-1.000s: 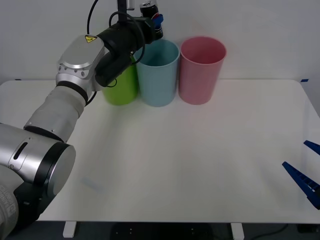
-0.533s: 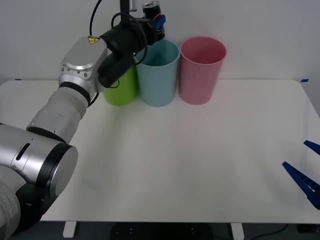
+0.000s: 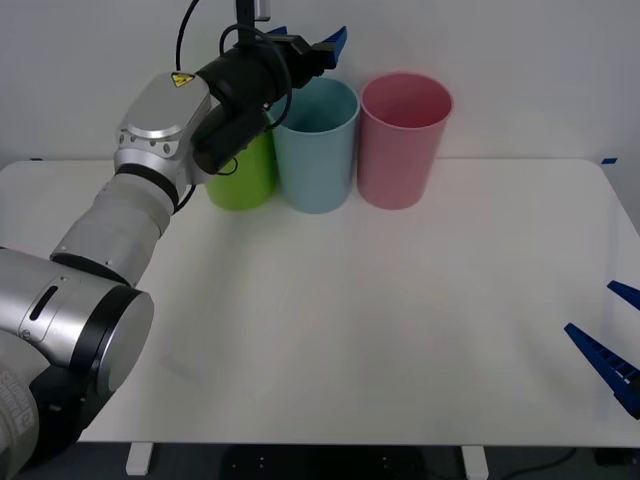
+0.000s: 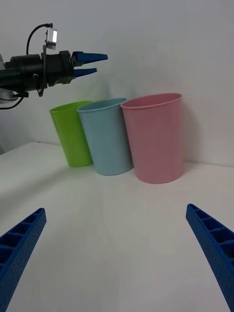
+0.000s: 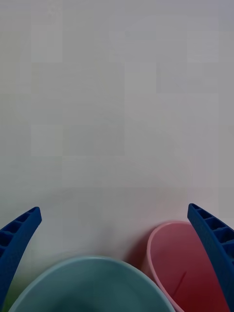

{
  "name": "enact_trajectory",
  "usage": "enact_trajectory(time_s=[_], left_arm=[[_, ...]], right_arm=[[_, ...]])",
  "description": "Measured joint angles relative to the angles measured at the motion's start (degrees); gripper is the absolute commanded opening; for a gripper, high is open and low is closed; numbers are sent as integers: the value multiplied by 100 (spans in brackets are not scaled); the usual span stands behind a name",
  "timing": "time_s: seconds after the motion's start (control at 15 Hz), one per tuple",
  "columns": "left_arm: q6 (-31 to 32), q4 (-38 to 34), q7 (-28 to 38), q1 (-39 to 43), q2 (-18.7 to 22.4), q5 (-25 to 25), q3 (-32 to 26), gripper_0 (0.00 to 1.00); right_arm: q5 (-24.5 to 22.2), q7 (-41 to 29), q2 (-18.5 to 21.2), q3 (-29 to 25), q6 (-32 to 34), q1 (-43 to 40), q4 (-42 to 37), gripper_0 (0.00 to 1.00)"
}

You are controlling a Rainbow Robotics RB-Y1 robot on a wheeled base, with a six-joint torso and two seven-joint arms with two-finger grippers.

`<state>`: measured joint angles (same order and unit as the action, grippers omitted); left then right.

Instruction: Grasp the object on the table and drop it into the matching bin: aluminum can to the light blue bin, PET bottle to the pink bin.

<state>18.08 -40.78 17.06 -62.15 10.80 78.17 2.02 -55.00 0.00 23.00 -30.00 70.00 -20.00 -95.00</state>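
L gripper [image 3: 312, 42] hangs above the rim of the light blue bin [image 3: 318, 150], at the back of the table [image 3: 380, 330]. Blue fingers [image 3: 334, 38] spread wide, nothing between them. In the L wrist view the two fingers sit at opposite corners w/ the light blue bin's mouth directly below and the pink bin [image 3: 402, 140] just beside it. From the R wrist view the L gripper [image 4: 90, 64] shows as two blue tips over the bins, apart from each other, empty.

Can: cannot tell where it is; the visible part of the blue bin's inside shows no can.

Bins stand in a row at the far edge: lime green bin [image 3: 243, 172], light blue in the middle, pink on the robot's R side. Green & blue touch or nearly so; blue & pink just beside each other. All upright.

R gripper [image 3: 612, 345] is held well above the table's near R corner, well apart from the bins. Its fingers [image 4: 214, 248] are spread wide, holding nothing.
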Motion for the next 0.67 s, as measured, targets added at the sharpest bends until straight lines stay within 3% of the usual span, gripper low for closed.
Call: enact_trajectory(time_s=[0.33, 0.67], left_arm=[[119, 0, -31, 45, 253, -474, 191, 100], [262, -16, -218, 54, 1039, -2191, 1387, 100]], right_arm=[[0, 0, 0, 0, 0, 0, 0, 100], [0, 0, 0, 0, 0, 0, 0, 100]])
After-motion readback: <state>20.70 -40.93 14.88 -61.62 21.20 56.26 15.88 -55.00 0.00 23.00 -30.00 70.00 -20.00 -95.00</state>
